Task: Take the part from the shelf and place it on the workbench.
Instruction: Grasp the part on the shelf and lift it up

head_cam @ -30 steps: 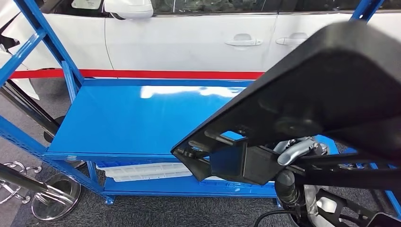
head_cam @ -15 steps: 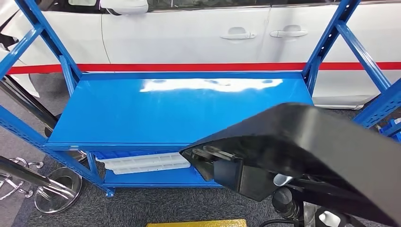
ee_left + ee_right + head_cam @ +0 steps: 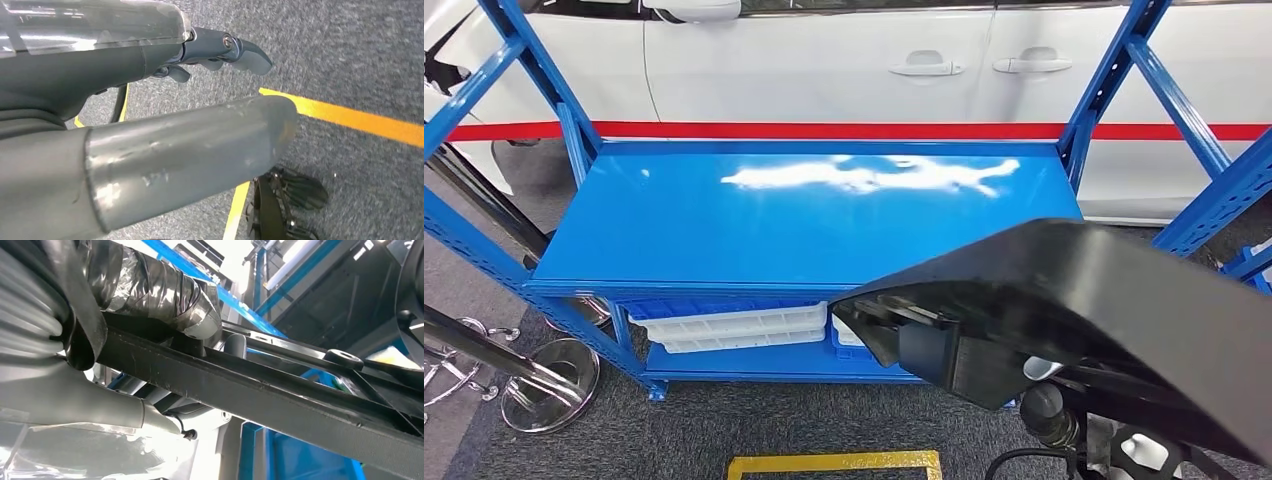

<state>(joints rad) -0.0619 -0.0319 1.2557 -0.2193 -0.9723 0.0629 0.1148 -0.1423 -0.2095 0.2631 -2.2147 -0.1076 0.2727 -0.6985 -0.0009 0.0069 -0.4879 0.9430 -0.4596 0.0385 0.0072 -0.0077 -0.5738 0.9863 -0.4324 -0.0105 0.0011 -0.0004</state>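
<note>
In front of the blue steel shelf (image 3: 804, 215), the glossy black moulded part (image 3: 1084, 300) sits raised in the right hand (image 3: 150, 290), whose fingers wrap its bar. White ribbed trays (image 3: 729, 325) lie on the lower tier. The left hand (image 3: 220, 50) hangs open over grey carpet (image 3: 350, 60) and yellow tape (image 3: 350, 117)

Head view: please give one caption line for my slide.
Large black part carried in front of a blue shelf.
</note>
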